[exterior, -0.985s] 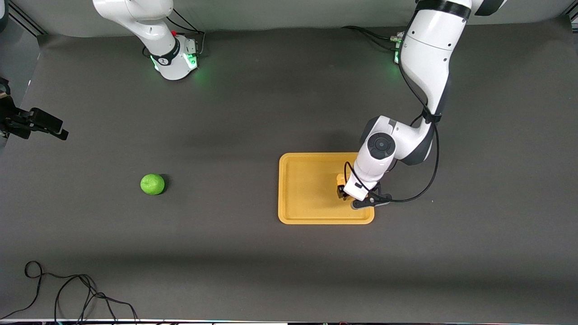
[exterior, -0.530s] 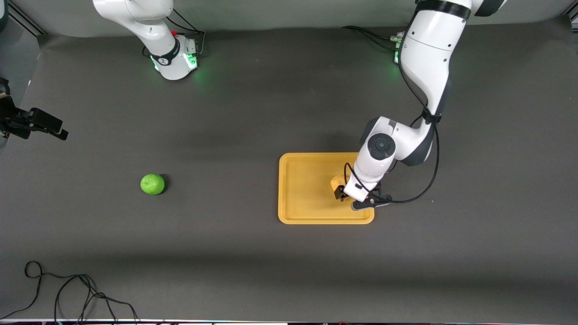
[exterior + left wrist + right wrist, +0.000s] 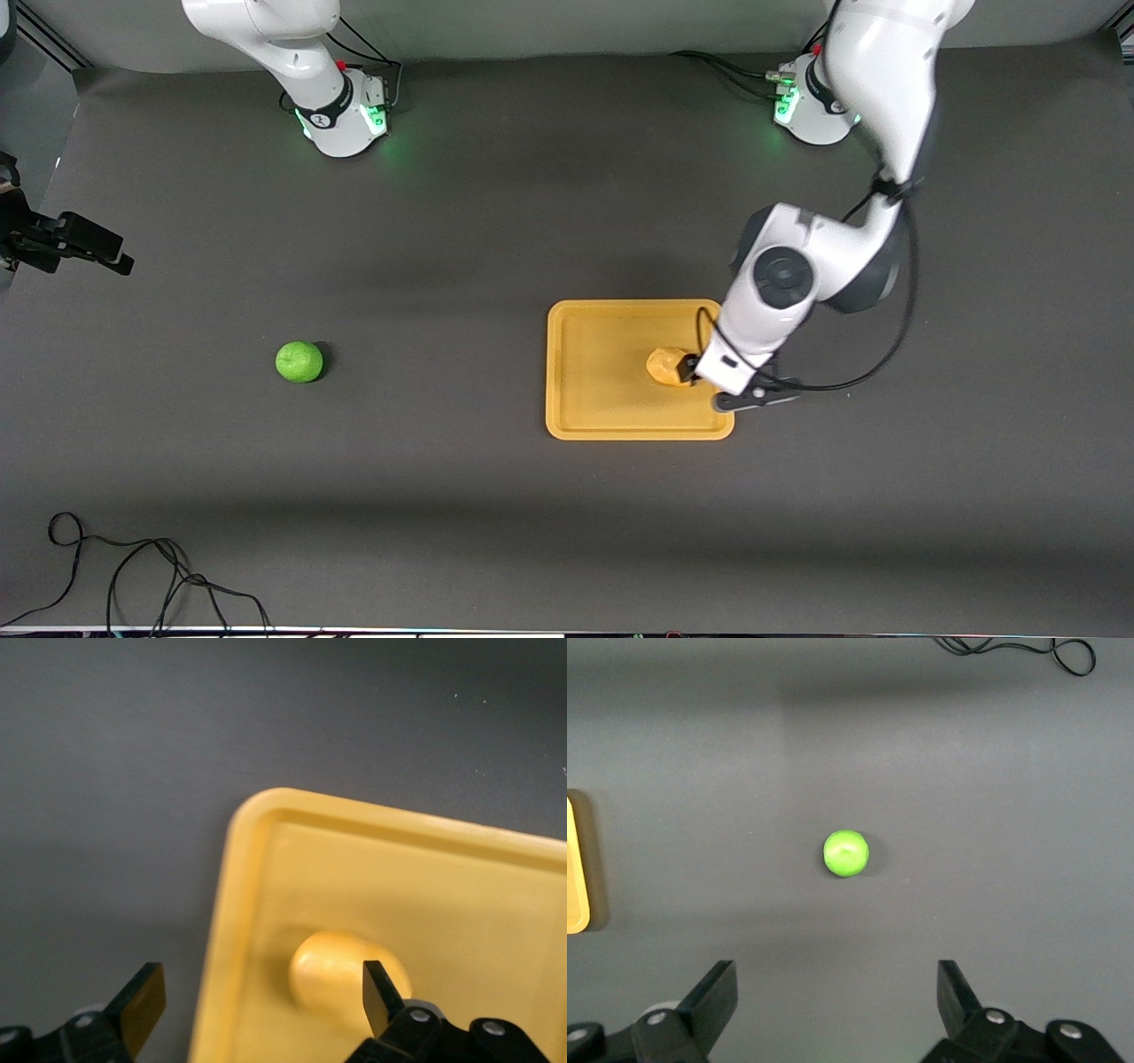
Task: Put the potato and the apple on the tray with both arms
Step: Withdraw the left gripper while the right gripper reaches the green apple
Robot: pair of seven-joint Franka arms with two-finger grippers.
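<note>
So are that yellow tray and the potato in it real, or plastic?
The tray looks like moulded plastic: uniform matte yellow-orange, rounded corners, a smooth low rim. The potato seems plastic too, since its skin is glossy and evenly coloured, though looks alone can't confirm it.

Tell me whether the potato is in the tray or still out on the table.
In. The potato lies inside the tray near its left-arm end, released; the left gripper has its jaws open above it.
</note>
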